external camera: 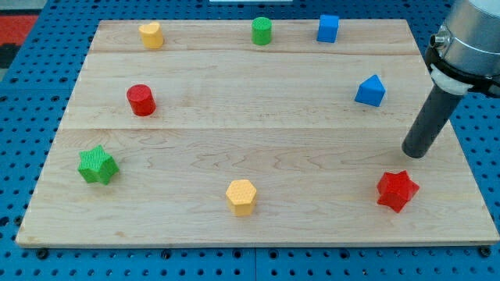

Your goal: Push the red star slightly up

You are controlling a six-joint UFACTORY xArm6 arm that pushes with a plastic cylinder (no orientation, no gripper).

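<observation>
Red star point(397, 190) seemingly just below my tip point(417, 153)

My arm entering from the view's upper right, grey wrist cut off by the frame, dark rod slanting down-left, my tip point(416, 153) at its lower end

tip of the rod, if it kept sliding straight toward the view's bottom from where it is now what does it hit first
Most likely the red star. My tip sits just above it and slightly toward the view's right, apart from it. Going straight down it would probably catch the star's right side, though the offset and depth make a near miss possible.
</observation>
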